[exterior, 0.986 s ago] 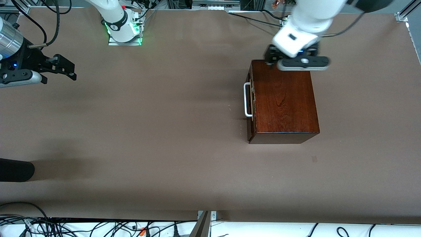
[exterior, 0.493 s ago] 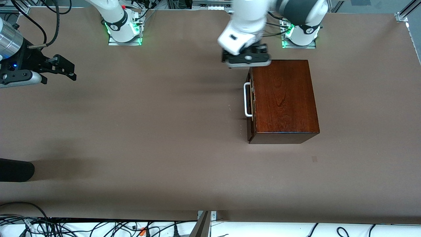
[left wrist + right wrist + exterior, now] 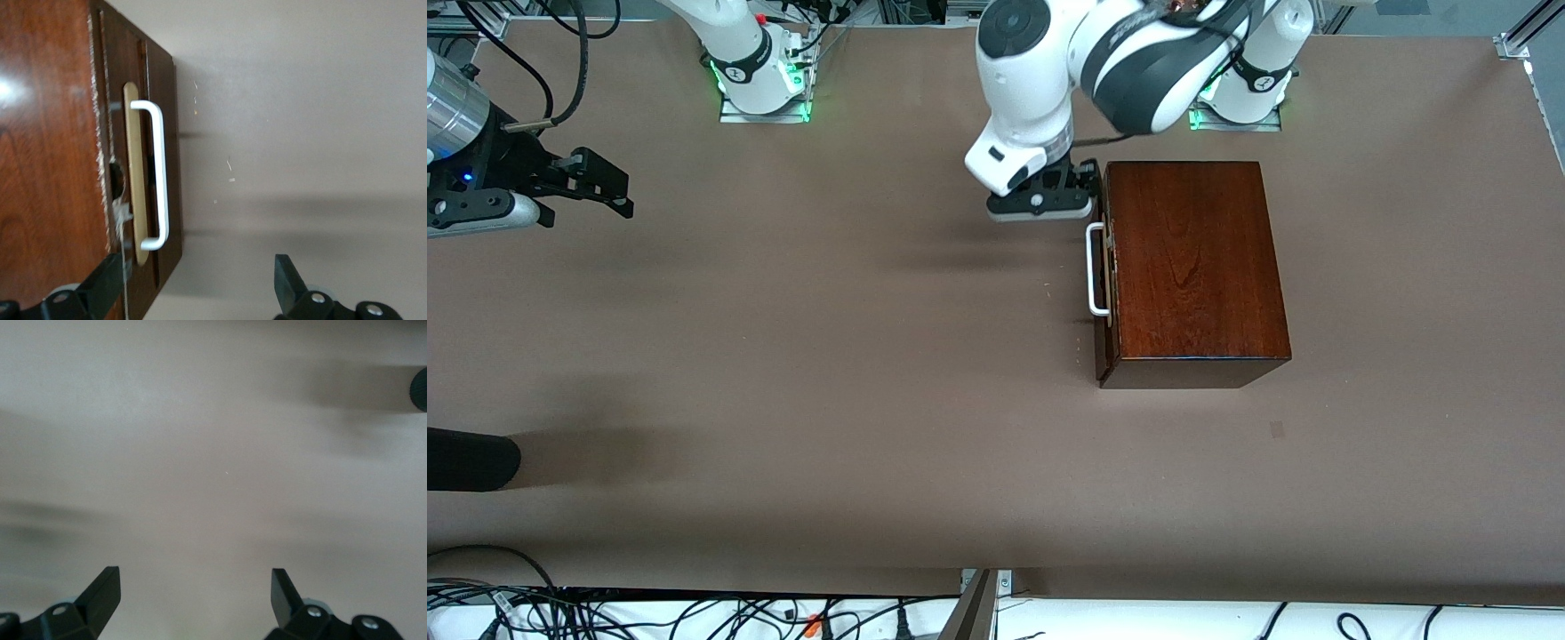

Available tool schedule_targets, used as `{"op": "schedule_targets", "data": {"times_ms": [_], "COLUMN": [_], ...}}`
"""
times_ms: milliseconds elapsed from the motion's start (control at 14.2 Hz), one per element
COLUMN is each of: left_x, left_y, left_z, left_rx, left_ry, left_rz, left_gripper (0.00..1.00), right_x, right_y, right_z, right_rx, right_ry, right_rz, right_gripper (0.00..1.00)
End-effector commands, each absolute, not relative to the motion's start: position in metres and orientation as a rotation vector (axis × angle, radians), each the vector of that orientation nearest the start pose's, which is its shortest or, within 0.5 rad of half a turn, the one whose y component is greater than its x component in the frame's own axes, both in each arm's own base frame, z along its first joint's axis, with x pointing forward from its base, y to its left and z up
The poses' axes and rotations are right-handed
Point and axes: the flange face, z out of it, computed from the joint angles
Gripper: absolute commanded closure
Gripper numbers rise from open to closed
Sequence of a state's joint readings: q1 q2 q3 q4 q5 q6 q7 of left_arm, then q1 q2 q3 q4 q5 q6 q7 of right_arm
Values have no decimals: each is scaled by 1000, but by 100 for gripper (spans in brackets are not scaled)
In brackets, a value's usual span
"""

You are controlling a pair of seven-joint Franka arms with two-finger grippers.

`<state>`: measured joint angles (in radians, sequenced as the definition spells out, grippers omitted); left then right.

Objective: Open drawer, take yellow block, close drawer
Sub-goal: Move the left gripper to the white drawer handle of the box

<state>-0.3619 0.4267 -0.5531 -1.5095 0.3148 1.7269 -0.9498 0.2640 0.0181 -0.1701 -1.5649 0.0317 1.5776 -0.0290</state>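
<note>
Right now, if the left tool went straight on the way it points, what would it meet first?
Probably the bare table: the left tool, open, points down in front of the drawer, with the white handle off its line. Depth is unclear.

The left arm reaches from its base at about 1 o'clock in the front view, its white and grey links folded toward 11 o'clock, wrist pointing down. The left hand (image 3: 1049, 188) (image 3: 200, 283) hangs well above the desk (image 3: 783, 356), its two fingers spread wide with nothing between them. The right arm waits at the 9 o'clock edge of the front view; the right hand (image 3: 600, 182) (image 3: 193, 590) is raised over the desk, fingers spread and holding nothing.
</note>
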Motion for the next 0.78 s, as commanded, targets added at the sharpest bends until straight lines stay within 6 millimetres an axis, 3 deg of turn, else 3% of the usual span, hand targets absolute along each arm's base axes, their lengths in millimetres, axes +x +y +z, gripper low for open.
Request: {"op": "schedule_targets", "data": {"times_ms": [0,423,705], "left_x": [471,468,467], "left_y": [-475,-467,-460], "left_z": [417,354,336], "left_rx": [-2953,-2887,-2849], "left_ry": [49,119,164], "left_rz": [-11,7,-32], "left_gripper": [0,0,0], "right_x": [559,559,559], "right_y": [57,58,57], "right_z": [622,622,622], "right_rx": [-3103,-3103,-3103], "right_ry": [-169,-172,-169], "right_rz": [9,9,9], "right_gripper": [0,0,0]}}
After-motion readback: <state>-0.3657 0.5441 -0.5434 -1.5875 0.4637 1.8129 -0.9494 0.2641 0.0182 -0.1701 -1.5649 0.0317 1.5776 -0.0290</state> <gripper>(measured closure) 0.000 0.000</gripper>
